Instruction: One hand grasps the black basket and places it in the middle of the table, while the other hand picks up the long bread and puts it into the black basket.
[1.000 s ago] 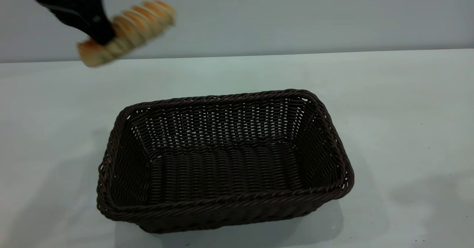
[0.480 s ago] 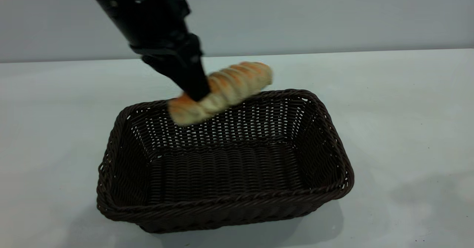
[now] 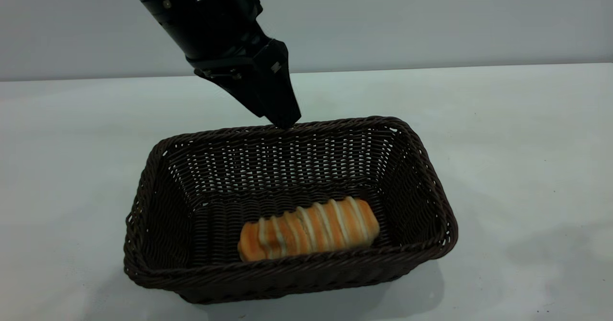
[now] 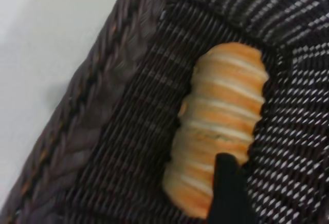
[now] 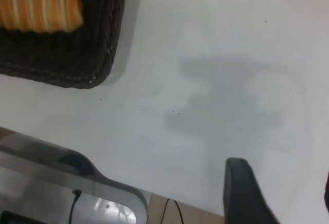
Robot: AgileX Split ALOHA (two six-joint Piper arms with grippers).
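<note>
**Inspector:** Around the middle of the broad white tabletop (image 3: 527, 143) stands the large rectangular dark woven wicker basket (image 3: 287, 268), upright, with its near wall facing the outside camera. State its contents.

**Assistant:** One item only: the small elongated golden-orange bread roll with pale cream stripes (image 3: 309, 229). It lies flat on the basket floor, lengthwise along the near wall and close against it. The near rim hides its lower edge.

**Inspector:** What has changed?

**Assistant:** A moment ago the roll hung above the far rim, clamped in the tapered black left gripper (image 3: 283, 120). It is now released and at rest inside. The left gripper holds nothing and hovers just over the far rim. It is spread open.

**Inspector:** And the other arm?

**Assistant:** The black right gripper (image 5: 281, 183) is over bare table beside the basket, well apart from it, partly open and empty.

**Inspector:** Finding?

**Assistant:** In my judgement both parts of the task are met: the basket sits about mid-table with the bread inside. Only withdrawal of the left arm remains.
</note>
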